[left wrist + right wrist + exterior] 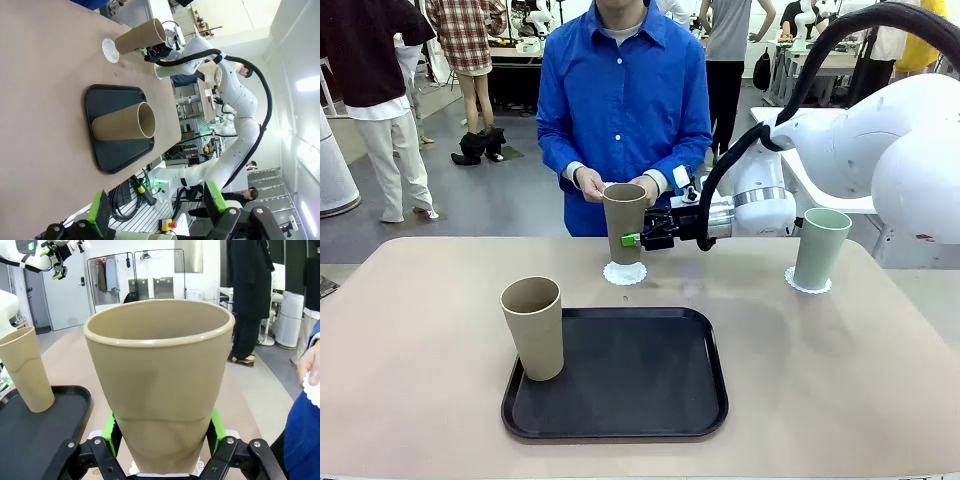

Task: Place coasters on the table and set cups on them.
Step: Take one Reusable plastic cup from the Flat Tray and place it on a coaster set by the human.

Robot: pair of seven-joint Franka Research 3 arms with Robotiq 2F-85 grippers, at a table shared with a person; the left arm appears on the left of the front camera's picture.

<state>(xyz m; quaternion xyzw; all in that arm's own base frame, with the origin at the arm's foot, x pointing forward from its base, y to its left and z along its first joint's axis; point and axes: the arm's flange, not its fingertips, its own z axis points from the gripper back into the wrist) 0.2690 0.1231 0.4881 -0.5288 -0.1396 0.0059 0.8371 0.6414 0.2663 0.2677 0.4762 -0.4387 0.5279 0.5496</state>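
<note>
Mint cup done far right; tan cup, right jaws grasping, at middle coaster; third cup on tray; left jaws released.

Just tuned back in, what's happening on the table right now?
The right gripper is shut on a tan cup, standing it at a white coaster before the person. The green cup already sits on another coaster. A second tan cup waits on the black tray. The left gripper is open, empty.

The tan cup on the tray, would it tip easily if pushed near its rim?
Probably: this tan cup is tall and tapers to a small base. It looks empty, so likely light. The matte wall seems grippy.
</note>
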